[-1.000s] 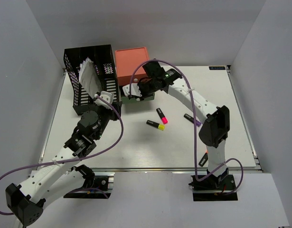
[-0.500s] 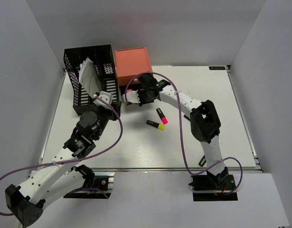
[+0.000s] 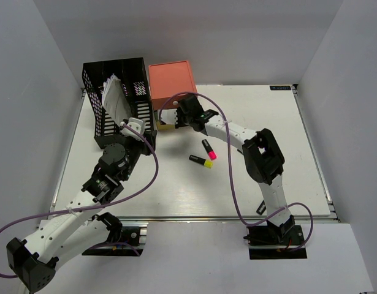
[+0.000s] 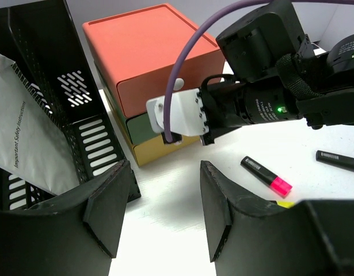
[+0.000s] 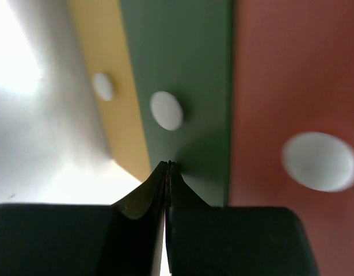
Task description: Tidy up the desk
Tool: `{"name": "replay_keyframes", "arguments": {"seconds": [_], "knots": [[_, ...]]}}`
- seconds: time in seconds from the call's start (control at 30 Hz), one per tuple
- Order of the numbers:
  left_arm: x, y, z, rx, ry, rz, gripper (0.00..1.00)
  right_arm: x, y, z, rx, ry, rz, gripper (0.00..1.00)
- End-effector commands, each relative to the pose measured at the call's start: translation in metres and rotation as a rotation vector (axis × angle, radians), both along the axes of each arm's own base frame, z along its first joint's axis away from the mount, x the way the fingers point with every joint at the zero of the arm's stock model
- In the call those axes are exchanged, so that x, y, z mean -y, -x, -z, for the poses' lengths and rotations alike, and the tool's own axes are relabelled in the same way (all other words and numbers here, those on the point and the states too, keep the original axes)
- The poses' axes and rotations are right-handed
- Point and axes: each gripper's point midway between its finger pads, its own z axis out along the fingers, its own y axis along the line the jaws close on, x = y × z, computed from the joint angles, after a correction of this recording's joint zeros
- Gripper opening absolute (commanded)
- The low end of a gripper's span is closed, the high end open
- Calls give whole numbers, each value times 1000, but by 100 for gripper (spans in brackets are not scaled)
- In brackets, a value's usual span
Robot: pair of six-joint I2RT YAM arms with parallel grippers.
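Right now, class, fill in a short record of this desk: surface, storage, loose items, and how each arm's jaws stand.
surface: flat white rectangular desk
storage: black mesh file rack holding white papers; coral, green and yellow drawer unit beside it
loose items: pink-tipped black highlighter, yellow-tipped black highlighter, lying apart
left jaws: open, empty, near the rack
right jaws: shut, tips at the green drawer front

The desk [image 3: 176, 187], a large flat white rectangular tabletop with aluminium rail edging, lying level.
Its matte white surface fills the middle of the overhead view, with the long sides running left to right. Silver rails frame the near edge and both short sides, and the bare stretches look smooth and unmarked.
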Motion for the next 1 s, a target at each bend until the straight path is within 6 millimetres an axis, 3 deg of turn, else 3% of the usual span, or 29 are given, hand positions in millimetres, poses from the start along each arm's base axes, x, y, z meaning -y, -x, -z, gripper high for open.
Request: {"name": "replay_keyframes", "arguments": {"seconds": [0.0, 0.4, 0.47, 0.53, 0.57, 0.6, 0.63, 0.67, 0.7, 0.73, 0.8, 0.83, 0.87, 0.9, 0.93, 0.97], "knots": [[-1, 0, 0, 11, 4, -2, 61, -5, -22, -35, 122, -92, 68, 0], [6, -2, 9, -13, -9, 23, 61, 3, -16, -35, 114, -104, 85, 0], [8, -1, 9, -12, -7, 37, 62, -6, 25, -30, -65, -121, -47, 0], [12, -1, 12, -15, -7, 55, 62, -17, 82, -26, -283, -210, -215, 0], [16, 1, 12, -15, -4, 76, 64, -14, 99, -59, -315, -313, -208, 0], [19, 1, 13, -20, 5, 90, 65, -7, 121, -51, -394, -342, -206, 0], [22, 2, 15, -24, 4, 104, 66, -1, 139, -82, -414, -430, -234, 2], [30, 4, 16, -39, 38, 142, 68, 3, 144, -95, -463, -541, -166, 13], [35, 3, 22, -58, 36, 162, 68, 19, 152, -78, -524, -573, -97, 30], [41, 4, 25, -71, 40, 184, 68, 27, 150, -111, -452, -681, -64, 63], [57, 6, 34, -115, 68, 256, 61, 56, 145, -110, -507, -827, 141, 88], [65, 3, 47, -156, 62, 272, 56, 71, 153, -101, -523, -852, 190, 89], [75, 4, 52, -192, 91, 307, 44, 92, 145, -100, -536, -890, 248, 89], [81, 2, 60, -227, 103, 315, 36, 98, 150, -99, -595, -936, 283, 85], [89, -5, 77, -284, 101, 313, 27, 101, 166, -93, -675, -956, 264, 58], [93, -11, 83, -324, 152, 296, 19, 114, 164, -92, -711, -995, 287, 38]]}}
